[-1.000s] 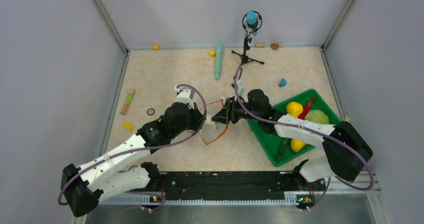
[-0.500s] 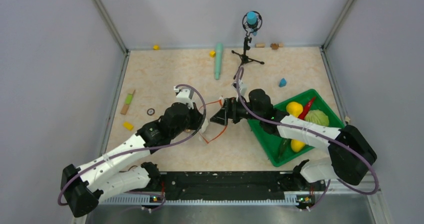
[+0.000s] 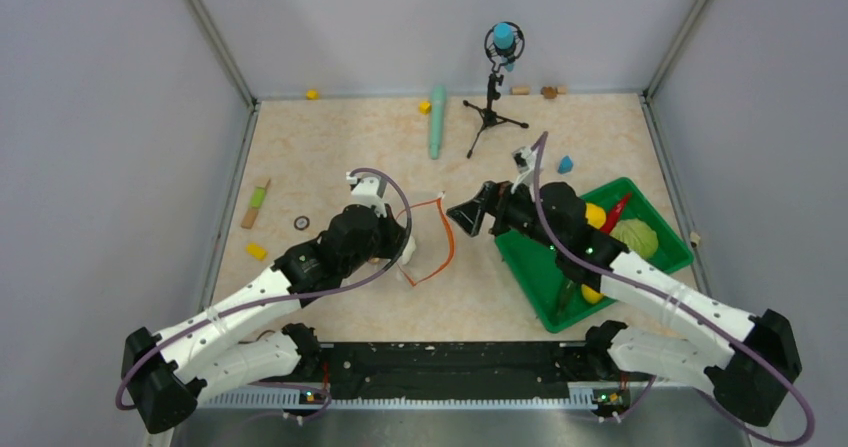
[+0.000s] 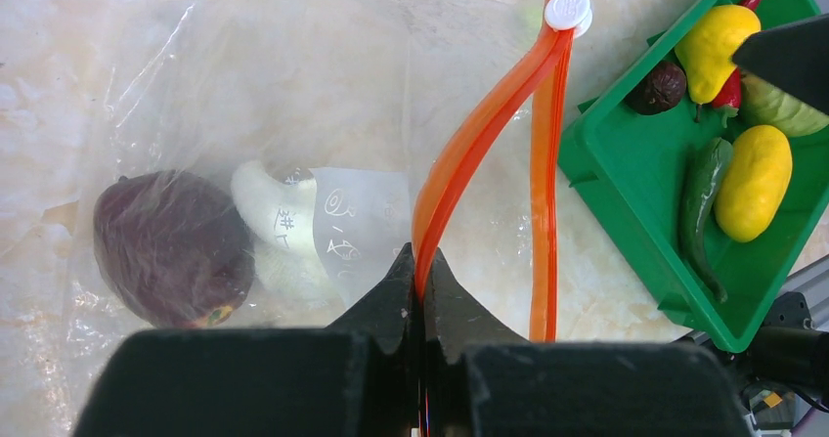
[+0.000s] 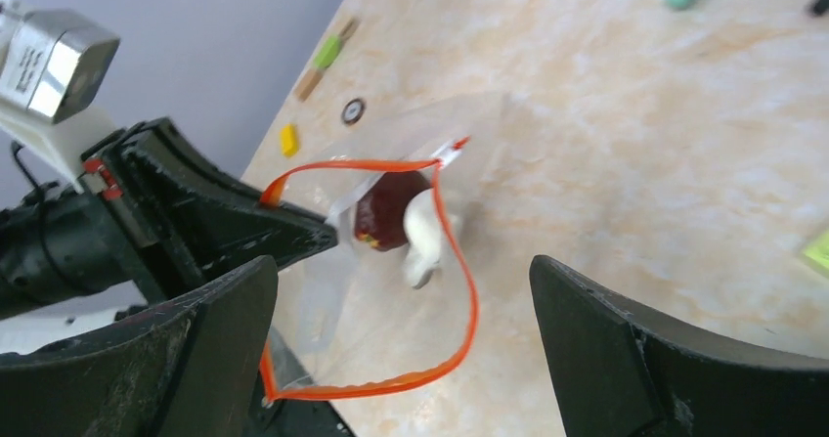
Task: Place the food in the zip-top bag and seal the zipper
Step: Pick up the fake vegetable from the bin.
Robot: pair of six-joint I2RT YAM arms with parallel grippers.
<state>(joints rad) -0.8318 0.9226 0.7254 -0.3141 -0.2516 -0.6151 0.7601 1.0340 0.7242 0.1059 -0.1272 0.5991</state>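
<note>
Orange-red zipper [image 4: 484, 124] runs near-to-far, its open mouth facing the green tray [image 4: 626, 212].

I read the zip-top bag [image 4: 293, 95], beside the green tray [image 4: 626, 212], as clear, glossy, wrinkled plastic film. Its zipper [image 4: 469, 153] is smooth orange-red plastic. The tray is hard, shiny plastic. The yellow pieces [image 4: 753, 183] inside the tray look smooth and semi-gloss. The table [image 4: 59, 26] under the tray shows a low-sheen, stone-patterned surface.
</note>
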